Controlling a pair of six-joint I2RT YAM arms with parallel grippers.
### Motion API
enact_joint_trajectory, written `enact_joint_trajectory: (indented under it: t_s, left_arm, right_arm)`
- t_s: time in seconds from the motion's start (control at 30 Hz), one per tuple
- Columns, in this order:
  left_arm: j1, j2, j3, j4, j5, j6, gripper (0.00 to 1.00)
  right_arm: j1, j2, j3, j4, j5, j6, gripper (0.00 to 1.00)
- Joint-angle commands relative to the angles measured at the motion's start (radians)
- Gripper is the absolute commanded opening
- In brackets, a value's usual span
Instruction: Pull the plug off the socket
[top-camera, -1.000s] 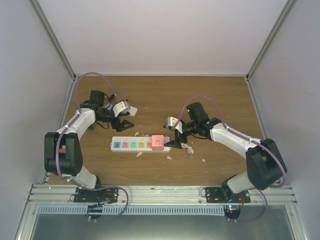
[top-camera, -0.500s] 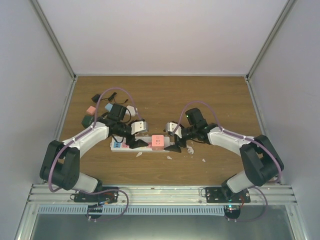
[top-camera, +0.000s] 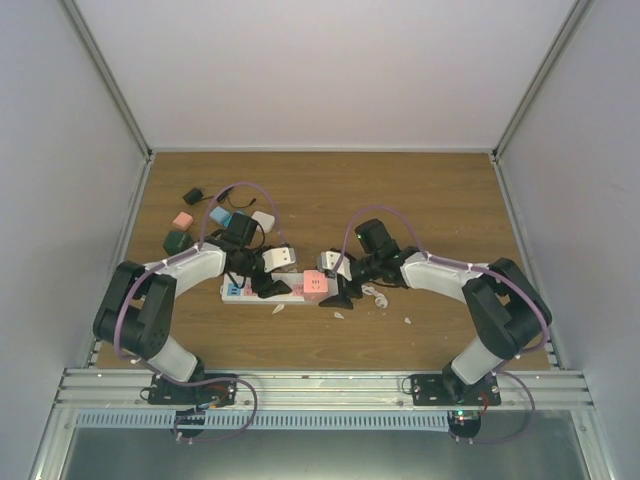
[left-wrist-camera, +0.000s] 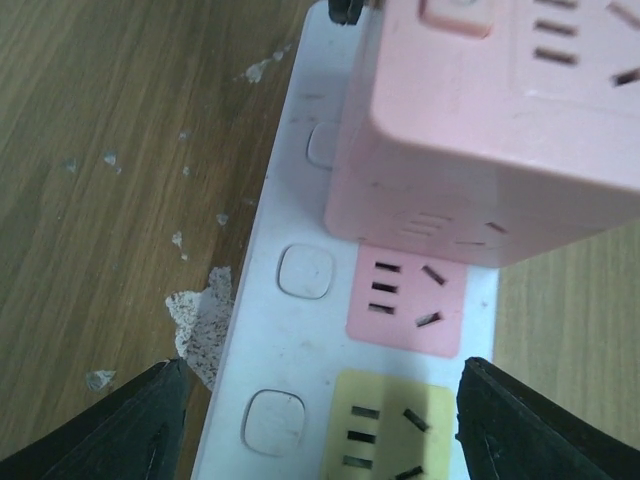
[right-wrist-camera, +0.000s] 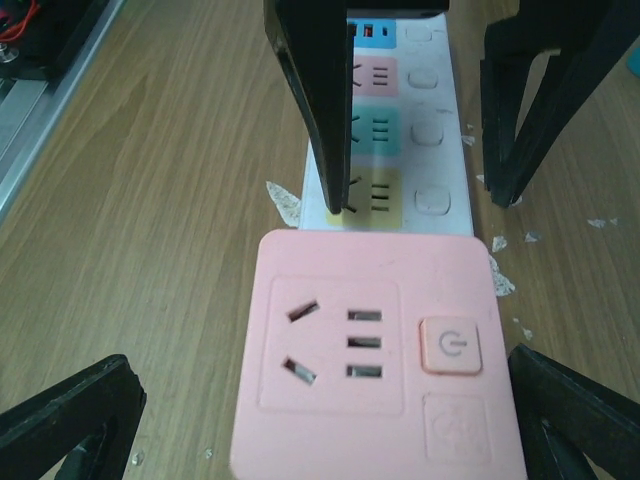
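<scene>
Left and right arms fold inward from their bases, elbows out, wrists pitched down and facing each other; left pincer and right pincer sit near one another, jaws of each spread wide

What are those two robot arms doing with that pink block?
They are getting ready to pull the pink cube plug out of the long white power strip on the wooden table. The left gripper has its fingers open on either side of the strip, probably to hold it down. The right gripper is open around the pink cube and has not squeezed it yet. The plug is not out yet.
</scene>
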Motion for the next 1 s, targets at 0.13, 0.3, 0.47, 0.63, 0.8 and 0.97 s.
enact_joint_trajectory:
  t_s: [0.13, 0.3, 0.47, 0.63, 0.8, 0.97]
  left_arm:
    - [-0.004, 0.076, 0.004, 0.083, -0.037, -0.034, 0.73]
    - [-0.004, 0.102, -0.001, 0.100, -0.065, -0.039, 0.71]
    - [-0.004, 0.113, -0.005, 0.105, -0.085, -0.037, 0.70]
    - [-0.004, 0.109, -0.008, 0.101, -0.087, -0.040, 0.69]
    - [-0.003, 0.127, -0.015, 0.102, -0.099, -0.032, 0.66]
    - [-0.006, 0.132, -0.030, 0.107, -0.127, -0.020, 0.64]
  right_arm:
    - [0.028, 0.051, 0.057, 0.020, 0.021, -0.020, 0.97]
    - [0.033, 0.060, 0.060, 0.022, 0.030, -0.021, 0.91]
    - [0.035, 0.055, 0.062, 0.018, 0.041, -0.021, 0.80]
    - [0.036, 0.048, 0.075, -0.002, 0.049, -0.022, 0.65]
    - [0.036, 0.009, 0.093, -0.019, 0.034, -0.004, 0.55]
    - [0.035, -0.024, 0.107, -0.026, -0.011, 0.025, 0.47]
